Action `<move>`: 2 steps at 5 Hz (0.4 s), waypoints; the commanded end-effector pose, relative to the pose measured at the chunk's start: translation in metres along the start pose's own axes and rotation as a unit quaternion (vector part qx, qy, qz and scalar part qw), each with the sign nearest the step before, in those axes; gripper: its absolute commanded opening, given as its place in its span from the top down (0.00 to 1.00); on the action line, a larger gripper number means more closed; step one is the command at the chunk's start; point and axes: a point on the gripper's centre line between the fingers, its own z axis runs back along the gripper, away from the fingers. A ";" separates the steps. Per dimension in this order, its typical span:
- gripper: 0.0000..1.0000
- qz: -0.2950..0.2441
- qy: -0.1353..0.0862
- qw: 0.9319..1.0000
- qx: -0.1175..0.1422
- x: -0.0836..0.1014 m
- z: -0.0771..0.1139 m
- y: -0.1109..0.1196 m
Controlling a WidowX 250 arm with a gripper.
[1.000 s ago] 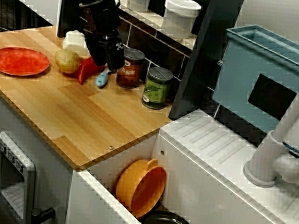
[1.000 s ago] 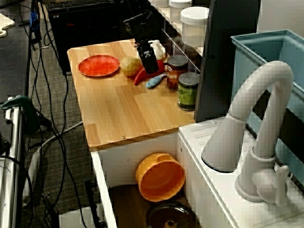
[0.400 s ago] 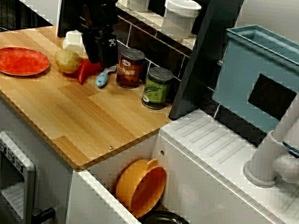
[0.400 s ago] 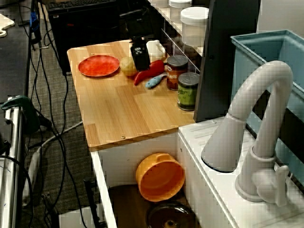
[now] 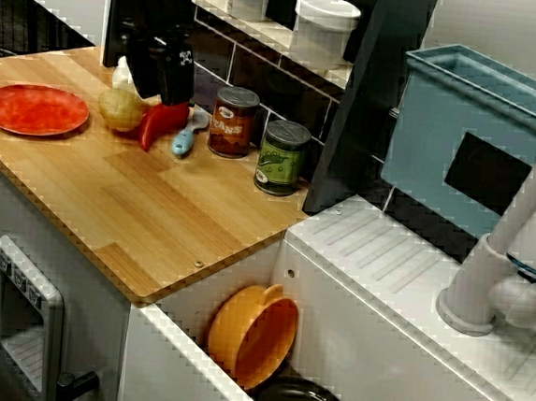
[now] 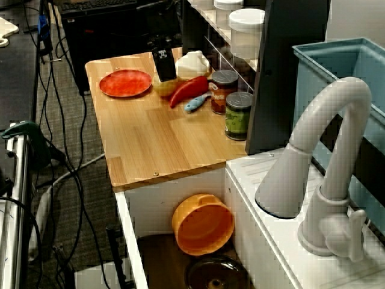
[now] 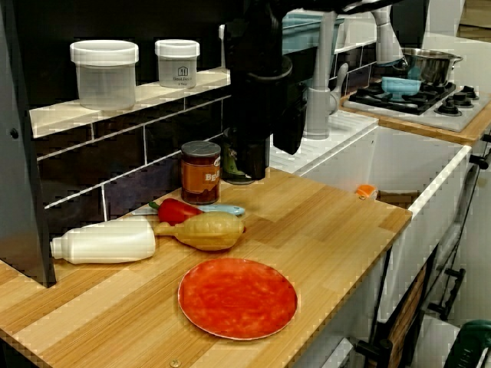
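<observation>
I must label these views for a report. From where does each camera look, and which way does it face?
View along the counter: low beside the sink, facing toward the red plate; the end effector hangs near the squash.
View from behind the faucet: higher, facing the same way; the end effector shows small.
View from the plate end: opposite, facing the sink and stove; the dark arm fills the middle.
The first two share the orange bowl.

On the desk [image 5: 154, 219], plate [image 5: 34, 109], squash [image 5: 119, 110], pepper [image 5: 162, 121], one can [image 5: 234, 121] and a second can [image 5: 282, 157] run in a row from the outer end toward the sink [image 5: 179, 362] — the bottle [image 7: 103, 241] lies just behind the squash.
</observation>
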 end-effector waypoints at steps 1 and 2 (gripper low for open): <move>0.00 0.042 -0.048 0.998 0.029 -0.007 0.026 0.001; 0.00 0.107 -0.079 0.990 0.047 -0.011 0.029 0.003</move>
